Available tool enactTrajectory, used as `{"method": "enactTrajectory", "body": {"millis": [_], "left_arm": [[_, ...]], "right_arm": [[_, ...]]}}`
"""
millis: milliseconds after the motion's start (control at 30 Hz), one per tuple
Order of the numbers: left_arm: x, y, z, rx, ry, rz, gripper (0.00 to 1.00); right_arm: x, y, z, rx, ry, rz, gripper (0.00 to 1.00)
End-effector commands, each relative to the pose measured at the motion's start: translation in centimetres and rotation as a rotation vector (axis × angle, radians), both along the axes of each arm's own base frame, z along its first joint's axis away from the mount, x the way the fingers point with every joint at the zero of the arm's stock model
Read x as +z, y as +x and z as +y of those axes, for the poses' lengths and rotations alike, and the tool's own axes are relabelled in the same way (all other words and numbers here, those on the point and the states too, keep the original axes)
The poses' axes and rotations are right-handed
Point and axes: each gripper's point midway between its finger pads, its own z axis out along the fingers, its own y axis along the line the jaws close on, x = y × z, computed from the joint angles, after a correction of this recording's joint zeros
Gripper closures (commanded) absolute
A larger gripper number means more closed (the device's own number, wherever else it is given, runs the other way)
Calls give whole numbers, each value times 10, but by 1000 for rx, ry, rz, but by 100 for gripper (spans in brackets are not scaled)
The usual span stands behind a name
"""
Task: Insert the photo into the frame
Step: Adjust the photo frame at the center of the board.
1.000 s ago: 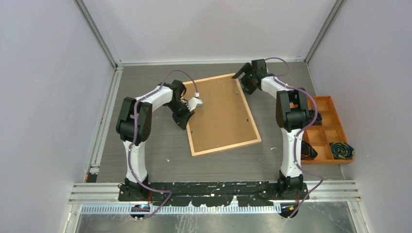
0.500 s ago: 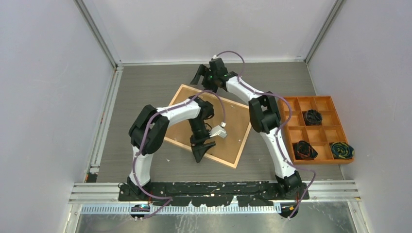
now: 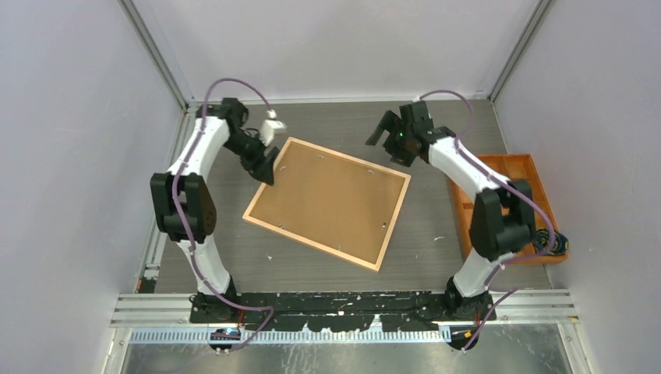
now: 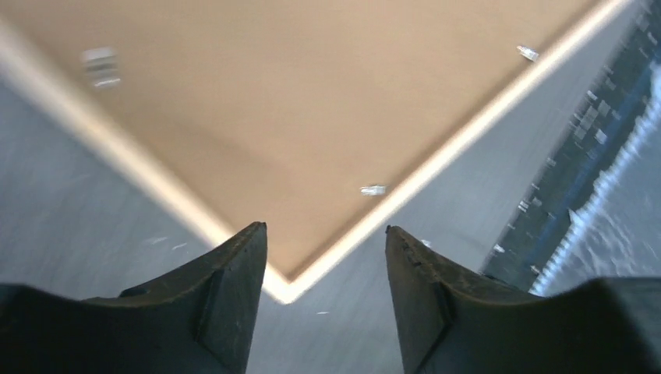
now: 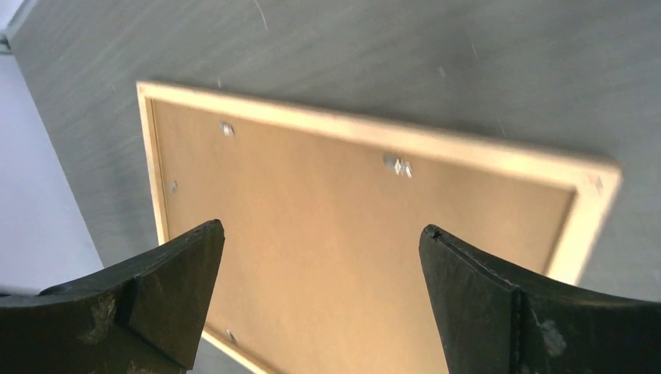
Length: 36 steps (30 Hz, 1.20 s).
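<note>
Frame: we find the frame [image 3: 312, 244] lying flat on the bench [image 3: 234, 261], back side up. It sits askew to the bench edges, roughly midway between the two arms.
Photo: a plain brown board [image 3: 327, 202] fills the opening inside the light-wood border. The printed face does not show, so we log the board back only.
Tabs: small metal tabs [image 5: 397, 164] sit along the inner edge of the border, spaced around the board.
Left fingers: the left fingers [image 3: 266, 167] are at the frame's near-left corner. They are spread apart and hold nothing. In the left wrist view one frame corner lies in the gap between the two tips. They do not touch the wood.
Right fingers: the right fingers [image 3: 387, 144] are near the far-right corner. They are spread wide and empty, and look down on the board from above.
Tray: an orange compartment tray [image 3: 522, 170] stands at the right bench edge, well apart from the frame and partly hidden by the right arm.
Tray contents: a dark coiled bundle [image 3: 548, 241] lies in a near compartment.
</note>
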Motion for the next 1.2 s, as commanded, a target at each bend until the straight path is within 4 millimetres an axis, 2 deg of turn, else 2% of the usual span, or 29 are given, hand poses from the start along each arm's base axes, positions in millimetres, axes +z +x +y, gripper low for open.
{"method": "enactTrajectory", "body": {"millis": [0, 33, 67, 167, 300, 433, 567, 733, 933, 1000, 1167], "left_arm": [[-10, 79, 69, 316, 14, -36, 47], [-15, 91, 81, 378, 0, -12, 52], [-19, 100, 90, 421, -16, 7, 55], [-38, 110, 103, 479, -24, 41, 60], [-65, 105, 98, 481, -21, 72, 65], [-89, 94, 95, 462, 13, 95, 68], [-100, 71, 83, 405, 16, 129, 69], [-102, 39, 66, 292, 20, 141, 72], [-98, 0, 49, 166, -11, 187, 75], [-95, -17, 34, 94, -23, 218, 76], [-82, -48, 18, -5, -108, 273, 74]], "right_arm": [[1, -54, -12, -68, -3, 6, 0], [-9, -66, -17, -83, -5, 34, 0], [-9, -77, -22, -97, 5, 34, 0], [-25, -103, -32, -129, 30, 76, 0], [-48, -130, -44, -167, 15, 138, 0], [-63, -140, -48, -185, 14, 163, 0], [-79, -135, -47, -186, 9, 180, 0], [-96, -114, -42, -177, 49, 186, 0], [-91, -74, -41, -179, 95, 172, 0], [-88, -62, -44, -183, 98, 167, 0], [-83, -43, -60, -223, 61, 162, 0]]}}
